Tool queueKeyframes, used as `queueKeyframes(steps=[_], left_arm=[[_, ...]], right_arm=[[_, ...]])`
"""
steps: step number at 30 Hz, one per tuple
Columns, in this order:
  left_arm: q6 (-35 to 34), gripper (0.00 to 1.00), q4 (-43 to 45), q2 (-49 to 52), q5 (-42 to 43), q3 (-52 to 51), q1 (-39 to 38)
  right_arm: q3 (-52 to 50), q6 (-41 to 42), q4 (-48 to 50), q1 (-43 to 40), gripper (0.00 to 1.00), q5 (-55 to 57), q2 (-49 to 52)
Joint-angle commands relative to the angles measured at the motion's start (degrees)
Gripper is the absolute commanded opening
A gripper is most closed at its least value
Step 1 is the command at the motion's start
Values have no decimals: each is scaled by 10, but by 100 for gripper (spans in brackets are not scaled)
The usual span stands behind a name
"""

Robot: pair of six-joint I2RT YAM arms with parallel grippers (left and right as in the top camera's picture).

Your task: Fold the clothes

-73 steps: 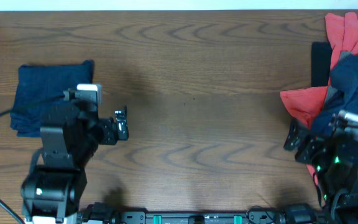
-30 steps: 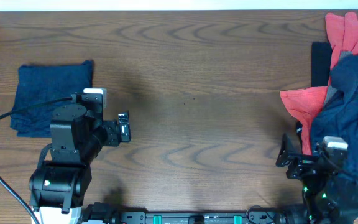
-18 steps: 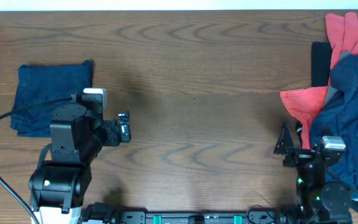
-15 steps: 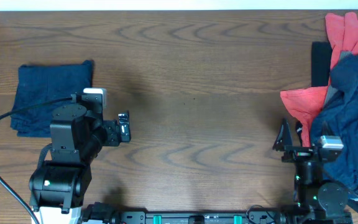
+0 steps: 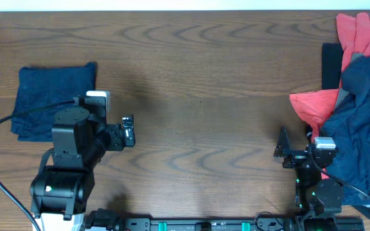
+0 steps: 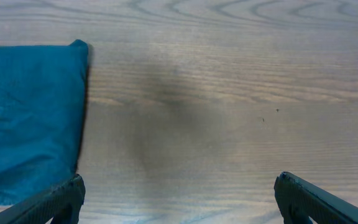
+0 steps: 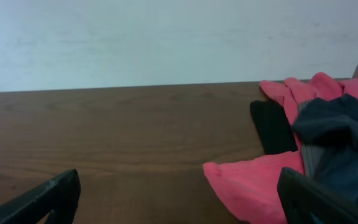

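Folded navy shorts (image 5: 53, 99) lie flat at 9 o'clock on the table (image 5: 204, 77), just beside the left arm. The unfolded clothes pile (image 5: 361, 122), navy over coral red, is heaped at the 3 o'clock edge. A black flat item (image 5: 330, 64) lies partly under it.

Left gripper (image 5: 126, 128) has its jaws spread wide, holds nothing and points to 12 o'clock, slanting down. Right gripper (image 5: 280, 147) is also wide and holds nothing, pointing to 12 o'clock, with the pile to its right.

Risks:
- The garments are tangled, so 1 pinch could drag 2 pieces.
- Cloth lies below the right arm and may snag.
- A left arm swing could muss the folded shorts.
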Motion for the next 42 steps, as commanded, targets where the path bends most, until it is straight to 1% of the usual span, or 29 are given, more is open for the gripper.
queueKeyframes(steps=[1,27,30,33,35,38,42], left_arm=[[-9,98,1,0,-7,0,-1],[-9,98,-2,-7,-7,0,-1],[-9,98,-35,-32,-7,-1,1],[7,98,-95,-72,-22,-10,6],[7,98,-108,-104,-27,-29,11],[7,98,-96,-163,-37,-78,13],[7,98,-51,-265,-37,-175,13]], right_arm=[[0,-9,-4,-4,99,-8,-4],[0,-9,-4,-4,99,-9,0],[0,-9,-4,-4,99,-8,0],[0,-9,-4,-4,99,-8,0],[0,-9,-4,-4,99,-9,0],[0,-9,-4,-4,99,-8,0],[0,-9,-4,-4,99,-8,0]])
